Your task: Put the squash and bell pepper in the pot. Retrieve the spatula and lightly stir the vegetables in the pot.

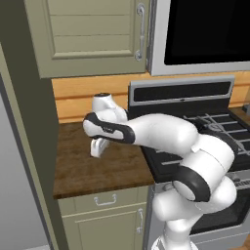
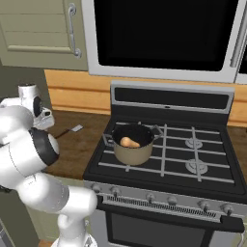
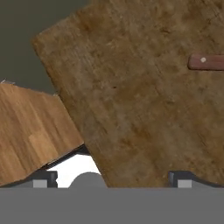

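The pot (image 2: 131,150) stands on the stove's front left burner, and the tan squash (image 2: 128,142) lies inside it. The bell pepper is out of view. Left of the stove, the spatula (image 2: 68,131) lies flat on the brown counter, silver blade toward the stove. In the hand view the end of the spatula's reddish-brown handle (image 3: 205,62) shows at the right edge. My gripper (image 1: 99,147) points down over the counter's left part, a little above the wood. It is open (image 3: 113,177), with nothing between the fingertips and the handle well off to one side.
The black stove (image 2: 193,159) fills the right side, with a microwave (image 2: 164,34) above it. A cabinet (image 1: 88,34) hangs over the wooden counter (image 1: 78,171), and a tall panel (image 1: 22,122) closes off the counter's left end. The counter's edge and the floor (image 3: 30,135) show beneath the hand.
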